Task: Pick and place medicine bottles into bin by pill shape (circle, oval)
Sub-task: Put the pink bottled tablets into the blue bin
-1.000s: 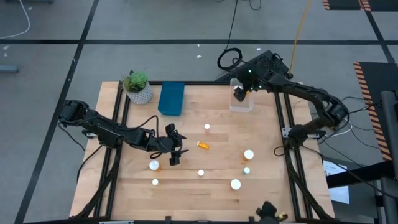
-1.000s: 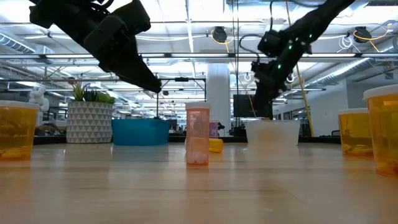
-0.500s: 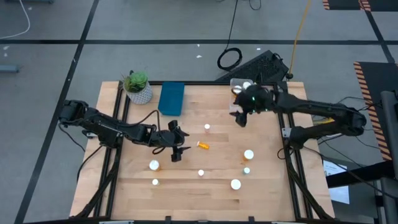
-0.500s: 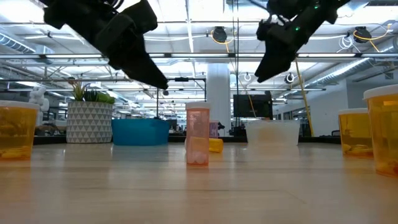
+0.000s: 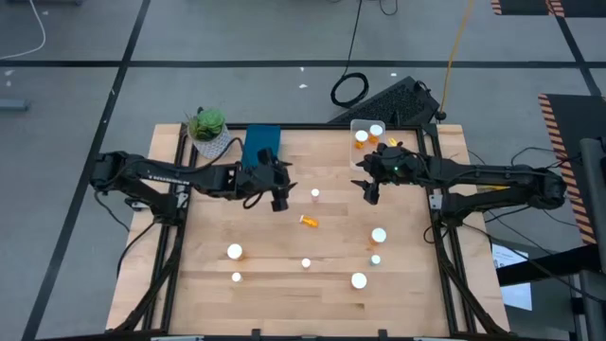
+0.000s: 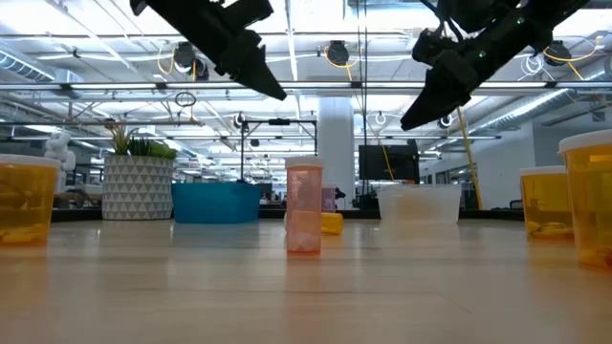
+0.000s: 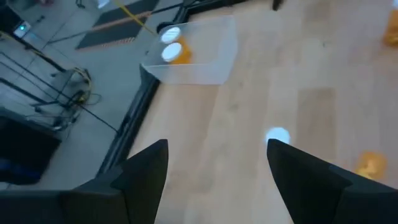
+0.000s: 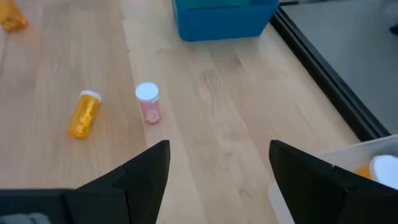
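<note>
My left gripper (image 5: 279,196) hangs open above the table's middle, just left of a small pale bottle (image 5: 315,195) that stands upright. My right gripper (image 5: 369,191) hangs open to that bottle's right, near the clear bin (image 5: 367,156). Nothing is between either gripper's fingers (image 7: 217,177) (image 8: 217,177). An orange bottle (image 5: 310,222) lies on its side at the middle. Several more white-capped bottles stand toward the near edge, such as one (image 5: 379,235) at the right and one (image 5: 234,252) at the left. Two bottles (image 7: 171,45) stand in the clear bin.
A blue bin (image 5: 261,150) stands at the far edge, left of centre, with a potted plant (image 5: 208,133) beside it. The clear bin (image 8: 357,165) sits at the far edge, right of centre. Bare wood lies between the two grippers around the small pale bottle (image 8: 148,102).
My left gripper has risen and gone from the near left toward the far edge and the middle. My right gripper has left the clear bin and come toward the near edge, over the table. The bin, hidden under it before, now shows two bottles.
</note>
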Tool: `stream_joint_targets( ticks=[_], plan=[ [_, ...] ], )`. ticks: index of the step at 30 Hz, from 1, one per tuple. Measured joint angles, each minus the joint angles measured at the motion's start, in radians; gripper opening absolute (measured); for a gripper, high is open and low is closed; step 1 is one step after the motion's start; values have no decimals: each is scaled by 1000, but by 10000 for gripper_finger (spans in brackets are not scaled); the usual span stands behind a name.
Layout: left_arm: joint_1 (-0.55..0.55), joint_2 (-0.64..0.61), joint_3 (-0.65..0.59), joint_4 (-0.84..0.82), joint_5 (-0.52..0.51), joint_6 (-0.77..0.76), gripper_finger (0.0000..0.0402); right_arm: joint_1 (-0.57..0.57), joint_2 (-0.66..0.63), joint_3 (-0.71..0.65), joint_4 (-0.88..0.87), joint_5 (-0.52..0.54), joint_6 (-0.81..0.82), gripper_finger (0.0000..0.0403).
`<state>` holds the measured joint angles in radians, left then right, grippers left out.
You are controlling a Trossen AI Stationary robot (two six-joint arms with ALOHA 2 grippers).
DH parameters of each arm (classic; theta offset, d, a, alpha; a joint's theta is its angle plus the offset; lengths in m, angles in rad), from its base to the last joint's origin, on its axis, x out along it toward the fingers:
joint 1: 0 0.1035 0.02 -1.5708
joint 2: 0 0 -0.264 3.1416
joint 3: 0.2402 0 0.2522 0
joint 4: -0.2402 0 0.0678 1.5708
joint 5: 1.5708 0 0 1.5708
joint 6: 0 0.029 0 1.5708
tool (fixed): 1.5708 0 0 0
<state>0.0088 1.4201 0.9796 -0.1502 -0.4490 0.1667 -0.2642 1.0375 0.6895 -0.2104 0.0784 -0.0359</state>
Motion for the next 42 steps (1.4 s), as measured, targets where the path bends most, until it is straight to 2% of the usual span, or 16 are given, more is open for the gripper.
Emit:
stream_joint_targets(
  ticks=[6, 12, 17, 22, 27, 31, 36, 42],
  plan=[
    [36, 21, 34, -4, 182, -61, 273, 0, -6, -2, 0, 0, -37, 270],
    [66, 86, 120, -122, 270, -70, 274, 0, -6, -3, -2, 0, -51, 270],
    [72, 194, 211, -175, 367, -26, 274, 0, -13, -2, 1, 0, -72, 270],
    [72, 307, 255, -169, 423, 17, 291, 0, -25, -2, -16, 3, -78, 270],
    [79, 385, 259, -104, 423, 34, 328, 0, -32, -2, -22, 3, -81, 270],
    [107, 430, 259, -73, 419, 34, 341, 0, -32, -2, -23, 3, -82, 270],
    [156, 470, 259, -68, 440, 15, 334, 0, -31, -2, -26, 3, -83, 270],
    [177, 493, 259, -59, 483, 26, 293, -1, -31, -3, -26, 4, -85, 270]
  ],
)
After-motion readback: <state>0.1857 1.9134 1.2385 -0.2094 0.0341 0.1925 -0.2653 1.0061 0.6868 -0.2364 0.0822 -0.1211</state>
